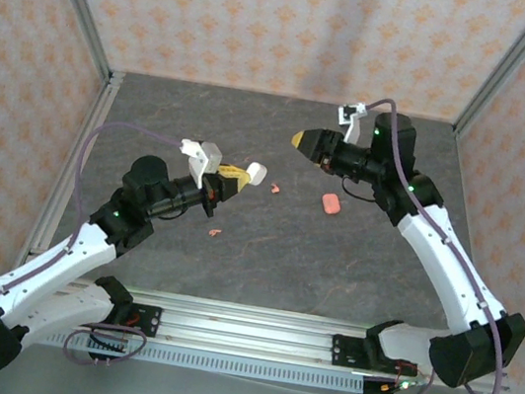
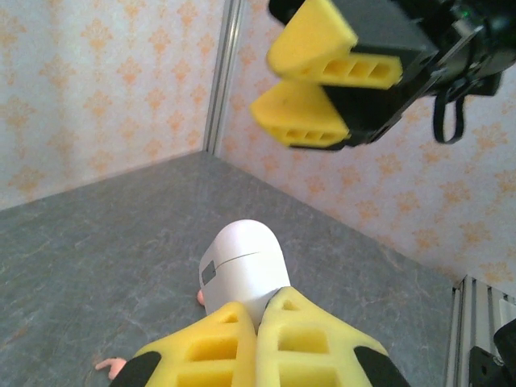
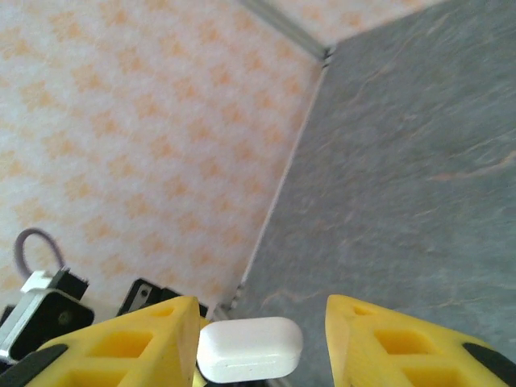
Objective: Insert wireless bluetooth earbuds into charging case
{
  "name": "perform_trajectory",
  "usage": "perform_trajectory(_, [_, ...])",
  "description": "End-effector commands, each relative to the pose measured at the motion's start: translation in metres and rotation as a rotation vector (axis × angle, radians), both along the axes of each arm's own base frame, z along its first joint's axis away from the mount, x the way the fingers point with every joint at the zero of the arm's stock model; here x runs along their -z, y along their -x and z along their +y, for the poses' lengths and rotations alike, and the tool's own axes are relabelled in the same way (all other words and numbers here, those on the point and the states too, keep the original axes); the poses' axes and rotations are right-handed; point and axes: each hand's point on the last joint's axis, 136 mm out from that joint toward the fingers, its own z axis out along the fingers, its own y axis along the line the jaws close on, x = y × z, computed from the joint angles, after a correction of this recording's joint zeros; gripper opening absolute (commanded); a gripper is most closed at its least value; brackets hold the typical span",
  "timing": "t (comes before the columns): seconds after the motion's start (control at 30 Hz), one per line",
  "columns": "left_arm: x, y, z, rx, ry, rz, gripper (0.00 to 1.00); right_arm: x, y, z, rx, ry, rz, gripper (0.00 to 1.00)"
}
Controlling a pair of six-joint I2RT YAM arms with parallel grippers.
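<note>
Case (image 2: 242, 270) between left fingers (image 2: 214, 355)

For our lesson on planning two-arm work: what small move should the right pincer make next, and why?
Probably ease the right pincer forward to the white case. The left pincer holds that case up, lid shut; the right one stands open, aimed at it but apart, so closing in lets it reach the lid.
</note>
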Motion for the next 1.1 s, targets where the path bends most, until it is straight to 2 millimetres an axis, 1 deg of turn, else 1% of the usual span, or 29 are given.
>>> perform_trajectory(0.0, [0.008,-0.012,0.002,-0.044,-0.030,0.042,0.00,0.034,-0.016,-0.021,0.138,0.151,0.038,0.45])
perform_trajectory(0.17, [0.038,-0.036,-0.005,-0.070,-0.074,0.149,0.00,0.080,-0.023,-0.044,0.240,0.328,0.129,0.45])
perform_trajectory(0.33, [0.071,-0.063,-0.011,-0.097,-0.099,0.241,0.00,0.111,-0.029,-0.059,0.286,0.441,0.168,0.46])
perform_trajectory(0.5, [0.101,-0.095,-0.008,-0.148,-0.081,0.328,0.00,0.134,-0.033,-0.062,0.272,0.530,0.204,0.46])
perform_trajectory(0.63, [0.131,-0.119,-0.003,-0.191,-0.102,0.404,0.00,0.149,-0.039,-0.066,0.276,0.575,0.220,0.46])
perform_trajectory(0.83, [0.169,-0.148,0.003,-0.242,-0.117,0.486,0.00,0.171,-0.047,-0.074,0.285,0.615,0.263,0.46])
perform_trajectory(1.07, [0.204,-0.177,0.011,-0.290,-0.128,0.571,0.00,0.198,-0.062,-0.093,0.331,0.634,0.334,0.46])
